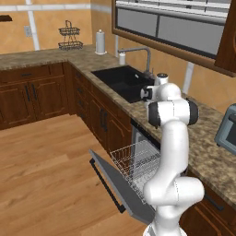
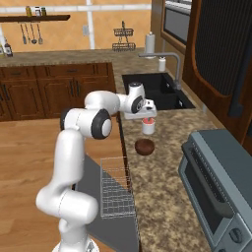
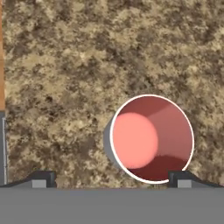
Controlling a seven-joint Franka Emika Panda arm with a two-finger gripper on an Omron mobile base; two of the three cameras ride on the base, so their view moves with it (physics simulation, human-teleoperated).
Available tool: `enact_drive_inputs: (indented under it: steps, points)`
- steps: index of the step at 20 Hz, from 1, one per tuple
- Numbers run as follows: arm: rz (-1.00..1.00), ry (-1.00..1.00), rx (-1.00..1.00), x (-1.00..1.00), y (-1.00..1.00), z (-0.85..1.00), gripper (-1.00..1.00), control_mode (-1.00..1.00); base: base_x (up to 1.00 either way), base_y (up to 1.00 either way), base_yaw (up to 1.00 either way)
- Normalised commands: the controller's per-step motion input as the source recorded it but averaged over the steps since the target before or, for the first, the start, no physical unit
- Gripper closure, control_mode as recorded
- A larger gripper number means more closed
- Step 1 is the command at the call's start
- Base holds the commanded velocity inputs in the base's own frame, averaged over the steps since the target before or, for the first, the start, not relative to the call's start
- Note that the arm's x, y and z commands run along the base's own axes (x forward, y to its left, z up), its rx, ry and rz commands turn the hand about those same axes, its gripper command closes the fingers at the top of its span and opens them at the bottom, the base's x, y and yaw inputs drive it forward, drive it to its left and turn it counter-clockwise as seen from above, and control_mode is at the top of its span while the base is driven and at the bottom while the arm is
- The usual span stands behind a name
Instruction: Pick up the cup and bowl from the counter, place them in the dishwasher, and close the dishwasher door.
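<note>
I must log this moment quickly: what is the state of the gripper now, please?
Gripper: open, jaws wide, holding nothing; it hangs just above the cup on the counter.

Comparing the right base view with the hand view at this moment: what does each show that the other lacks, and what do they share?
Right base view alone: the bowl on the counter just nearer than the cup, the open dishwasher door with the wire rack pulled out, the sink and the toaster oven.

Hand view alone: straight down into the cup, its red-pink inside, with one fingertip beside its rim and the other well off to the side.

Both: the cup upright on the counter, under the open end effector, not gripped.
</note>
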Motion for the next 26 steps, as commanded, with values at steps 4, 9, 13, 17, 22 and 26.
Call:
enact_drive_inputs:
  steps: [4, 9, 13, 17, 22, 26]
  points:
    - [0.02, 0.01, 0.00, 0.27, -0.05, -0.19, -1.00, -1.00, 0.00, 0.00, 0.00]
    - [0.01, 0.00, 0.00, 0.02, 0.00, -0.27, -1.00, -1.00, 0.00, 0.00, 0.00]
    - [0.00, 0.01, 0.00, 0.00, 0.00, -0.34, -1.00, -1.00, 0.00, 0.00, 0.00]
    - [0.01, 0.00, 0.00, 0.00, 0.00, -0.32, 1.00, -1.00, 0.00, 0.00, 0.00]
    - [0.04, -0.01, 0.04, -0.07, 0.00, -0.23, 1.00, -1.00, 0.00, 0.00, 0.00]
    - [0.03, -0.06, 0.09, -0.04, 0.01, -0.29, 1.00, -1.00, 0.00, 0.00, 0.00]
